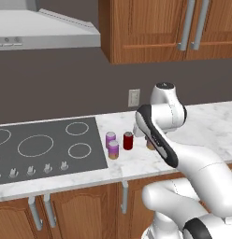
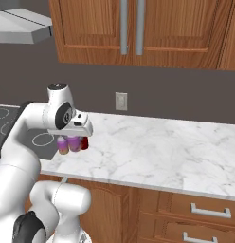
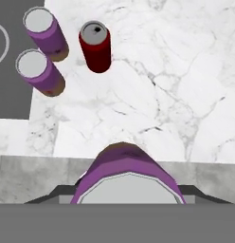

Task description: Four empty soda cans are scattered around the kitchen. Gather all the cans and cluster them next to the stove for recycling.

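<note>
Two purple soda cans (image 1: 111, 138) (image 1: 113, 150) stand upright on the white marble counter just right of the stove (image 1: 47, 147). A red can (image 1: 128, 140) stands beside them. In the hand view these are the purple pair (image 3: 46, 33) (image 3: 40, 72) and the red one (image 3: 95, 46). A fourth purple can (image 3: 126, 175) sits upright between the jaws of my gripper (image 3: 129, 194), which is shut on it. It is low over the counter, a short way right of the red can (image 1: 150, 144). I cannot tell whether it touches the marble. My gripper (image 1: 148, 139) is mostly hidden by the forearm.
The marble counter (image 2: 157, 147) stretches far to the right. A wall outlet (image 1: 134, 98) sits on the dark wall behind the cans, under wooden upper cabinets (image 1: 150, 28). A range hood (image 1: 38, 28) hangs over the stove. The counter's front edge is near the cans.
</note>
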Controlling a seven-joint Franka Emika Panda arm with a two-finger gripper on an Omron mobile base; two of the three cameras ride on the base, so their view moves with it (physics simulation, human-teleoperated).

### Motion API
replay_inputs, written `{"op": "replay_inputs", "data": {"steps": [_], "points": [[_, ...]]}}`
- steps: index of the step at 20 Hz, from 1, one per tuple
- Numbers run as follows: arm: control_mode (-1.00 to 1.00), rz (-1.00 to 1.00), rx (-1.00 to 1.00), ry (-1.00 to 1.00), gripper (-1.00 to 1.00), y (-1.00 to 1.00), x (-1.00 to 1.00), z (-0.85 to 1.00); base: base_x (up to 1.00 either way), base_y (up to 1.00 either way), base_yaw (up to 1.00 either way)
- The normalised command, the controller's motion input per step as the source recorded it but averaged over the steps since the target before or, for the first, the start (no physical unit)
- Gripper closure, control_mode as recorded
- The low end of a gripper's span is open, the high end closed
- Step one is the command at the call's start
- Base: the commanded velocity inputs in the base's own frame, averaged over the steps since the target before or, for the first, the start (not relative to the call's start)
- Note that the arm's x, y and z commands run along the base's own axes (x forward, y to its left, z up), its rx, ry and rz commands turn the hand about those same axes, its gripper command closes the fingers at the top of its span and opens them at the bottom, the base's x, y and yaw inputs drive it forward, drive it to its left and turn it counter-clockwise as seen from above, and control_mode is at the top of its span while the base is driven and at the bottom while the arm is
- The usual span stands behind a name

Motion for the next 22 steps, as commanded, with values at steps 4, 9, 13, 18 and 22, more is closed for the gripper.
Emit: {"op": "replay_inputs", "data": {"steps": [4,9,13,18,22], "points": [[-1.0,0.01,0.0,0.0,1.0,0.18,0.18,-0.35,0.0,0.0,0.0],[-1.0,0.03,0.0,0.0,1.0,0.1,0.22,-0.25,0.0,0.0,0.0],[-1.0,0.02,0.0,0.0,1.0,0.12,0.22,-0.25,0.0,0.0,0.0],[-1.0,0.01,0.0,0.0,1.0,0.05,0.2,-0.22,0.0,0.0,0.0],[-1.0,0.0,0.0,0.0,1.0,0.0,0.21,-0.2,0.0,0.0,0.0]]}}
